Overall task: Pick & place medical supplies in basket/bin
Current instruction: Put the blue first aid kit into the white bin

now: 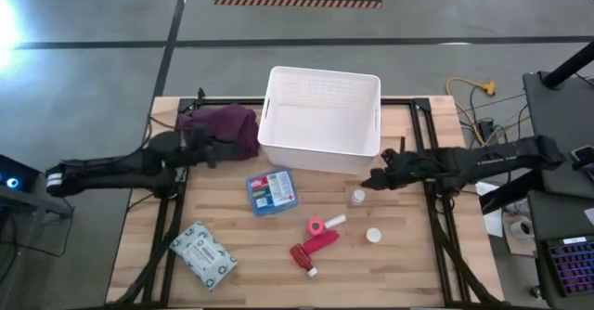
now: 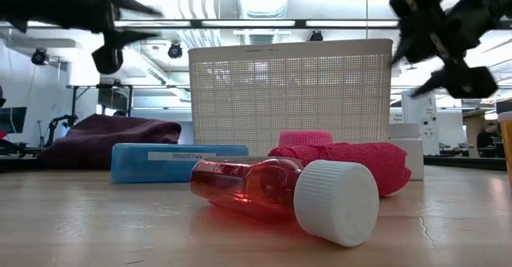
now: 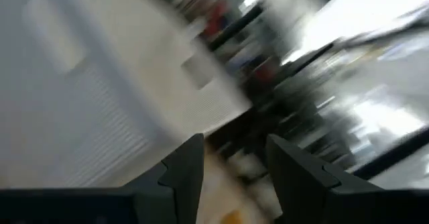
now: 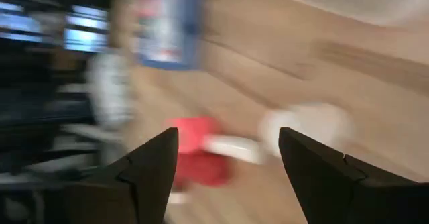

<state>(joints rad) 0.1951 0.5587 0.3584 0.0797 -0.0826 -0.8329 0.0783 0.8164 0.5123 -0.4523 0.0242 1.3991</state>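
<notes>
Right gripper hangs just past the front right corner of the big white plastic tub with ribbed walls, and its two dark fingers are spread apart with nothing between them. Closest to it is a tiny white bottle, just in front of the fingers, a little farther from the tub. That bottle lies much nearer the right arm than the left one, so I think the right arm should take it. A second tiny white bottle sits farther out from the tub. The pink tape roll and the red tube with a white cap lie more toward the tub's front middle, the tube's long side slanting across the wooden table. The blue box with a red-white label sits just in front of the tub's left corner. The grey-white patterned flat packet is far out to the tub's front left.

Left gripper moves, fingers apart and empty, over the maroon-purple cloth beside the tub's left wall.
</notes>
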